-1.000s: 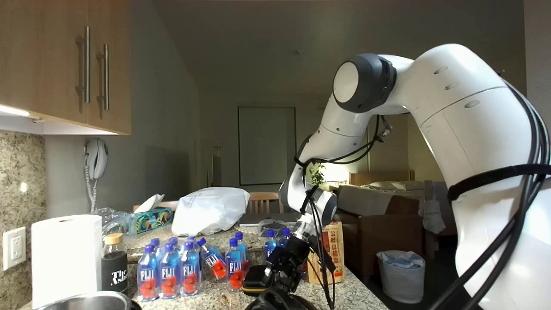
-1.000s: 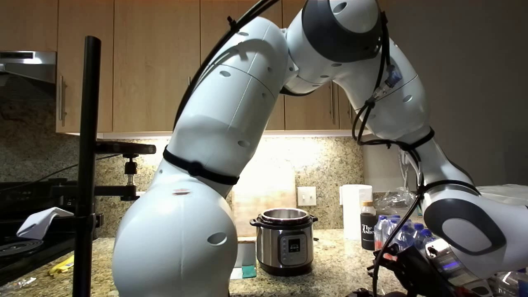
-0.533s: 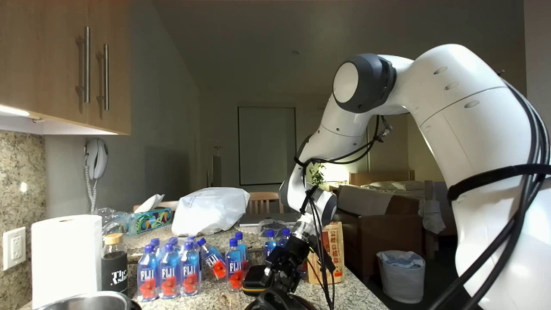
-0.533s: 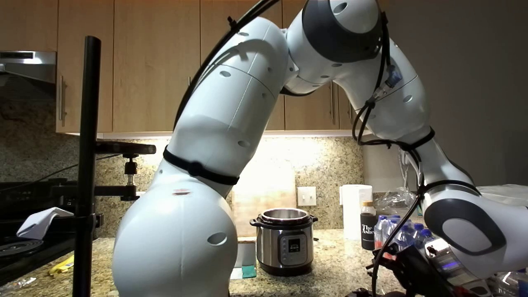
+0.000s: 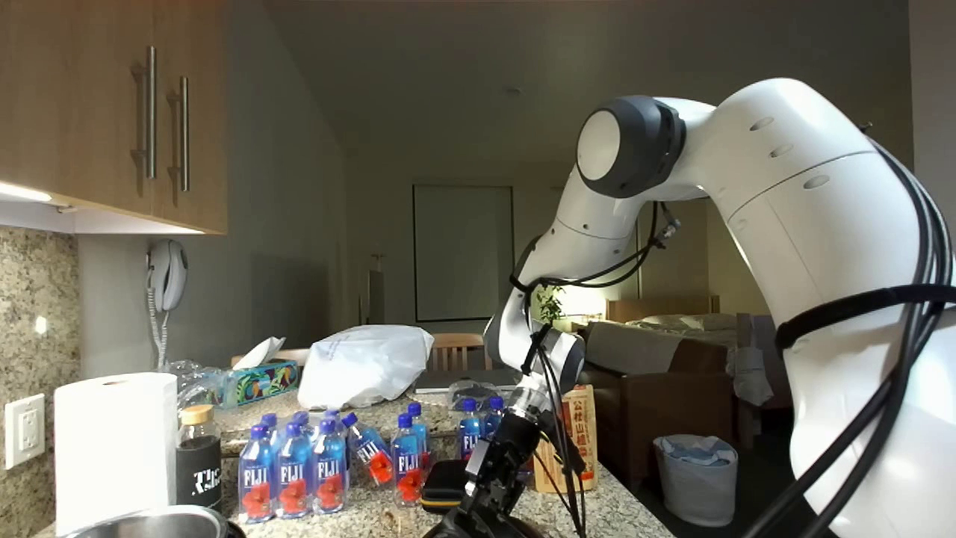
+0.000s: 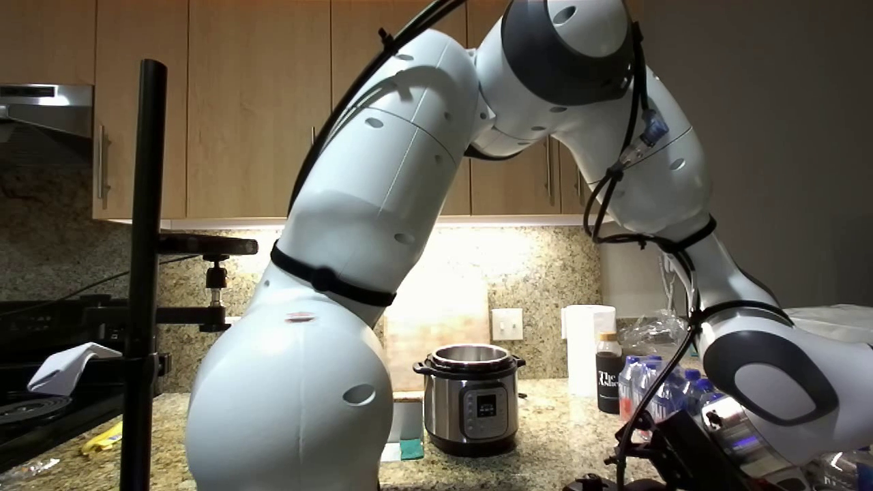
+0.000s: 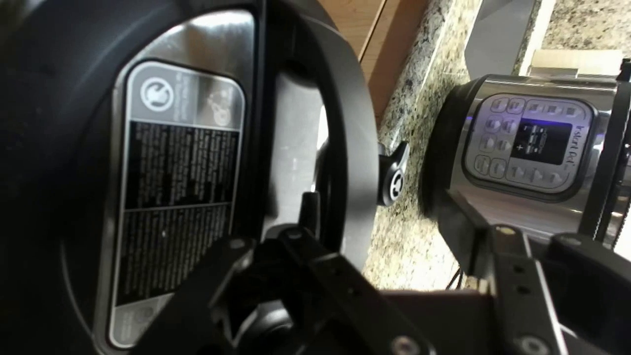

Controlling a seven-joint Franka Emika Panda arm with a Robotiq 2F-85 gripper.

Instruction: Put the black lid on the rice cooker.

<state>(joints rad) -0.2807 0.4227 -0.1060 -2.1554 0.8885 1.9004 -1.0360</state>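
The black lid [image 7: 54,187] fills much of the wrist view's left half, with a printed label [image 7: 182,187] and a thick arched handle [image 7: 357,148]. Around that handle my gripper [image 7: 382,214] stands open: one finger reaches into the handle's hole, and the far finger [image 7: 451,227] is on the outer side, with counter visible between it and the handle. Only a dark bit of the lid [image 6: 588,483] shows at an exterior view's bottom edge. The rice cooker [image 6: 470,402] stands on the counter, its steel mouth uncovered; its control panel [image 7: 532,143] appears in the wrist view.
Several water bottles [image 5: 295,471] stand near the gripper, beside a dark case [image 5: 446,482] and a printed package [image 5: 582,433]. A dark bottle [image 6: 609,372] and paper towels [image 6: 588,348] are right of the cooker. A black pole [image 6: 143,273] rises at the left.
The jaws have drawn closer together in the last half second. The arm has shifted slightly at the wrist, and the dark lid at the bottom edge has moved a little.
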